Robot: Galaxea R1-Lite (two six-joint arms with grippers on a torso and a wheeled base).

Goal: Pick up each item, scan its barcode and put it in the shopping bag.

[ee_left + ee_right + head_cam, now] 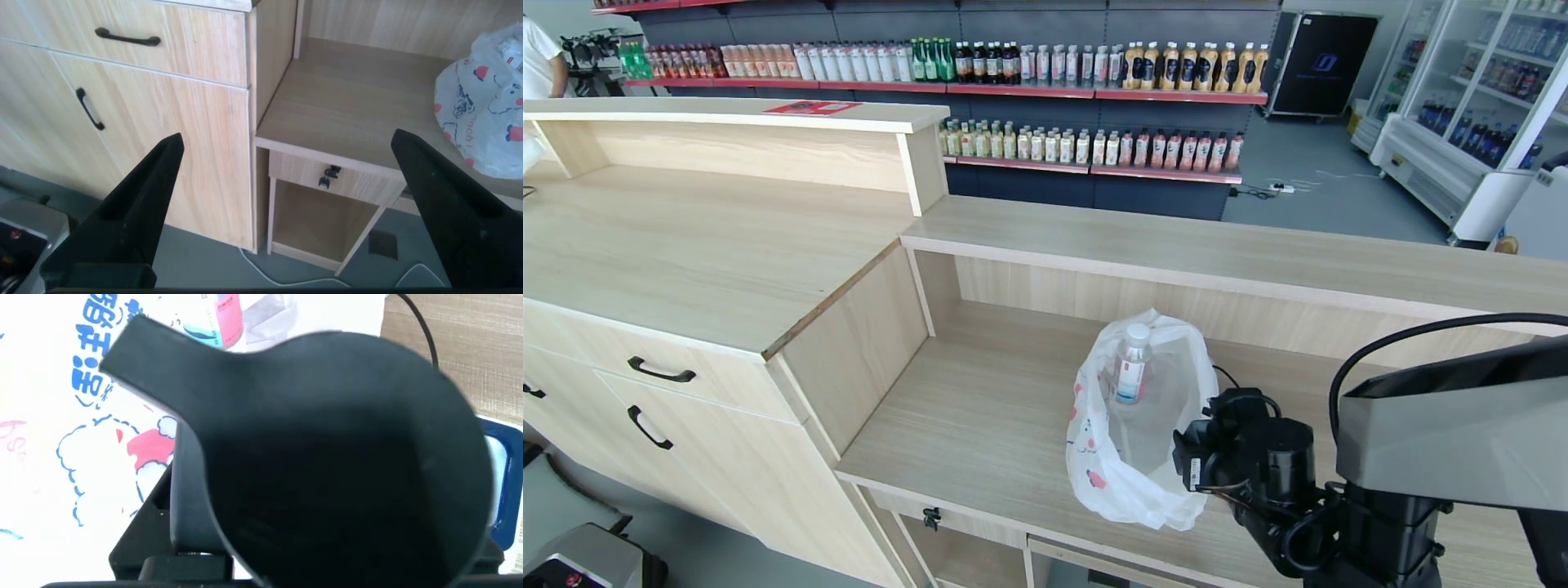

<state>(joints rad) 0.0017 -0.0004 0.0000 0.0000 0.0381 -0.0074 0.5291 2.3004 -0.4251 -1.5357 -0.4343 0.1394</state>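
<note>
a broad black rounded body [327,457] sits hard against the right wrist lens and hides the right gripper's [1217,457] jaws, which are clamped on it. just ahead of those jaws, touching or near enough, is the near wall of the white printed shopping bag [1111,482]. the bag slumps open on the lower counter [980,416]. deeper in, at the side of the bag farthest from the jaws, a clear bottle [1131,371] with a white cap stands upright inside. a thin black cable [1225,377] curls on the wood close beside the right jaws.

the left gripper [288,135] is held high with its jaws spread wide and nothing between them. it faces the counter's front edge and a cabinet door [163,147]. the bag is ahead of these jaws and off toward the robot's right.

with the bottle already in the bag, that item looks finished, and i judge the step in hand to be setting down the black scanner that the right gripper holds. a blue-edged item can be seen beside the right jaws. to do it well, lift the right gripper straight away from the thin plastic. dragging sideways could snag the bag's rim or the cable and tip the bottle. the bag mouth should be left gaping. the left jaws are already well above the counter lip.
</note>
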